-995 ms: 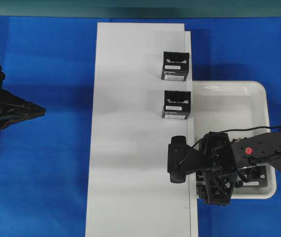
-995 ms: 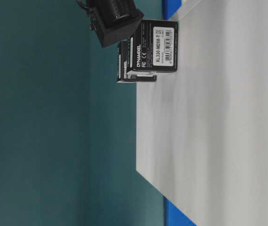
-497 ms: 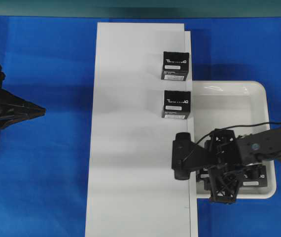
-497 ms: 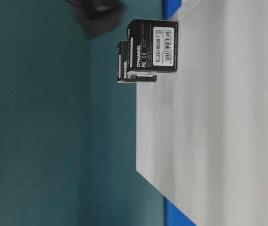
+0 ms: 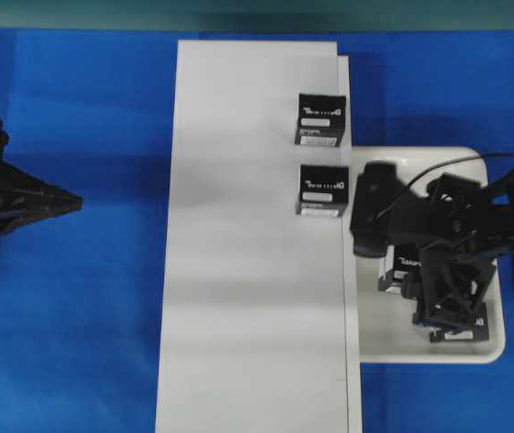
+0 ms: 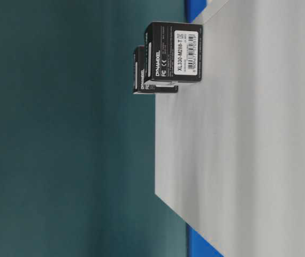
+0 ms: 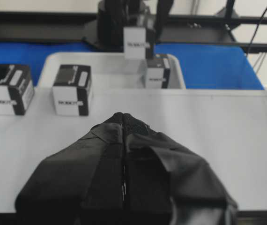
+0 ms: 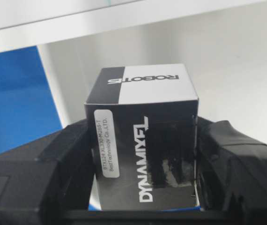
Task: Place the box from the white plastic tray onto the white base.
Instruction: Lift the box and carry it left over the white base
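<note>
A small black box [image 8: 143, 136] with white lettering sits between the pads of my right gripper [image 8: 145, 154], which is shut on it. From overhead this box [image 5: 405, 262] hangs above the white plastic tray [image 5: 401, 338], right of the white base [image 5: 248, 271]. Another box [image 5: 463, 322] lies in the tray's near right corner, partly hidden by the right gripper [image 5: 412, 276]. Two alike boxes [image 5: 321, 119] [image 5: 321, 190] stand along the base's right edge. My left gripper [image 7: 124, 118] is shut and empty, hovering at the base's left side [image 5: 63, 200].
Blue cloth [image 5: 77, 316] covers the table around the base and tray. The table-level view shows the two placed boxes [image 6: 174, 52] standing one behind the other on the base. Black frame bars [image 7: 208, 21] run behind the tray.
My right gripper has shut on a box in the tray's near corner, lifted it, and carried it toward the tray's middle. The left arm has not moved.
</note>
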Motion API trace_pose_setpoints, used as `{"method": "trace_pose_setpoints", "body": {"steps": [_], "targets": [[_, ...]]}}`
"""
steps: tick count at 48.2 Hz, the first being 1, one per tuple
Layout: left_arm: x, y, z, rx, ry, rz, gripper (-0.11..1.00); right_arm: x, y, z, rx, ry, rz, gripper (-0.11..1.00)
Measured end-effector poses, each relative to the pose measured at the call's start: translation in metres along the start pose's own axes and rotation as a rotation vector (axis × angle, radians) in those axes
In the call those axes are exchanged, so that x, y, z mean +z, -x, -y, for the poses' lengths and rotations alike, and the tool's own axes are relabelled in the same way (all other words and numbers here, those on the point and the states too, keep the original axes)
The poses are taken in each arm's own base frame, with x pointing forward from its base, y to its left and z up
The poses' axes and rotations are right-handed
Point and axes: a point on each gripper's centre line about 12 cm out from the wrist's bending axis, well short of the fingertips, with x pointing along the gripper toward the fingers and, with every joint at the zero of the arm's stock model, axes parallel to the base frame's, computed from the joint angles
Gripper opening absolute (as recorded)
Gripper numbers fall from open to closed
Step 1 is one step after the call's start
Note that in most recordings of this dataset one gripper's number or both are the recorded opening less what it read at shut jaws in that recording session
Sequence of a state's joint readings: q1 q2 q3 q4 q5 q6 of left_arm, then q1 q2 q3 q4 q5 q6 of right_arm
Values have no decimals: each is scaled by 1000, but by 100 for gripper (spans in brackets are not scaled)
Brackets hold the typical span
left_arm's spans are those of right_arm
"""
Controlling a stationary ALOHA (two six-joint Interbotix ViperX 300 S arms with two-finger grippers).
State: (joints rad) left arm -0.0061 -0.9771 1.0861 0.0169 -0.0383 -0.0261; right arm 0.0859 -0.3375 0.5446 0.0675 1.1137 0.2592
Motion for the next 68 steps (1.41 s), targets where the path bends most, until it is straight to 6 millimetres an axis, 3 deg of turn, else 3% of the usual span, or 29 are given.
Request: {"method": "trace_pose_setpoints", "body": {"steps": [13, 28, 36, 48, 56, 68], "targets": [[1, 1, 0, 0, 3, 3, -7, 11, 16, -2, -5, 8, 6, 58], [1, 1, 0, 0, 2, 5, -7, 33, 15, -8, 1, 26, 33, 58], [1, 1, 0, 0, 2, 5, -7, 57, 9, -13, -1, 63, 37, 58], [1, 1, 0, 0, 3, 5, -7, 83, -19, -14, -17, 89, -16, 58], [1, 1, 0, 2, 3, 5, -7, 91, -32, -16, -23, 97, -43, 58], [1, 1, 0, 0, 2, 5, -7, 93, -35, -16, -25, 99, -45, 58]]}}
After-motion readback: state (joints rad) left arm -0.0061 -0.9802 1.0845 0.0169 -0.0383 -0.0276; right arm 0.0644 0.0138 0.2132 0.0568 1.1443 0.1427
